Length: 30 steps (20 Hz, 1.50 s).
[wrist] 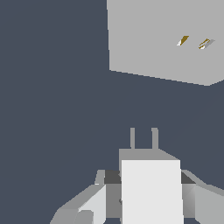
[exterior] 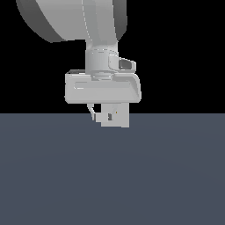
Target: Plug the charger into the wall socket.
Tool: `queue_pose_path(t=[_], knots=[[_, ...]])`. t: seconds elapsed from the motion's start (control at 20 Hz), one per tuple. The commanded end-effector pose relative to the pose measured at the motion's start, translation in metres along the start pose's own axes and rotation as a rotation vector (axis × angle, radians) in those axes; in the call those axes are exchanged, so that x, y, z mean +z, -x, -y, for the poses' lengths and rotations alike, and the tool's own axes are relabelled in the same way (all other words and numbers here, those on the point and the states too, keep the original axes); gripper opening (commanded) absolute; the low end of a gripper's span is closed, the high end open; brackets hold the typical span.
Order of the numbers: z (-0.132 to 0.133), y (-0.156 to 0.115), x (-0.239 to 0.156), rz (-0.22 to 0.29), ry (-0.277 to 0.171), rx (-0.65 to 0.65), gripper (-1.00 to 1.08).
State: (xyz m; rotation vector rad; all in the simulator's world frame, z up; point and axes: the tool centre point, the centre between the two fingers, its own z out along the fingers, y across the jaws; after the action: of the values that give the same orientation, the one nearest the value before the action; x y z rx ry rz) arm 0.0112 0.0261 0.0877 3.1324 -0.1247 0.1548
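In the wrist view the charger (wrist: 151,192), an off-white cube, sits between the fingers (wrist: 94,205) of my gripper (wrist: 151,203), which is shut on it. Its two grey prongs (wrist: 143,138) point towards the wall socket (wrist: 153,39), a light-grey plate with two golden slots (wrist: 192,42). A gap of dark floor separates prongs and plate, and the slots lie off to one side of the prongs' line. In the exterior view the gripper (exterior: 103,115) hangs just above the floor, with the socket plate (exterior: 118,115) overlapping it. The charger itself cannot be made out there.
A flat dark blue-grey floor (exterior: 110,176) spreads under everything, with a black background above it. The arm's large grey links (exterior: 74,17) fill the upper part of the exterior view.
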Motion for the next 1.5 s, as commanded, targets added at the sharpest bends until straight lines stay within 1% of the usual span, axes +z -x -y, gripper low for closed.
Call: queue_pose_path(t=[0.0,0.25,0.45,1.05,1.45], knots=[[-0.004,-0.006,-0.004,0.001,0.006,0.055,-1.0],[-0.011,-0.014,-0.009,0.001,0.013,0.129,-1.0],[-0.014,-0.017,-0.01,0.002,0.017,0.159,-1.0],[-0.016,-0.02,-0.01,0.003,0.017,0.165,-1.0],[-0.02,-0.041,-0.008,0.003,0.017,0.165,-1.0]])
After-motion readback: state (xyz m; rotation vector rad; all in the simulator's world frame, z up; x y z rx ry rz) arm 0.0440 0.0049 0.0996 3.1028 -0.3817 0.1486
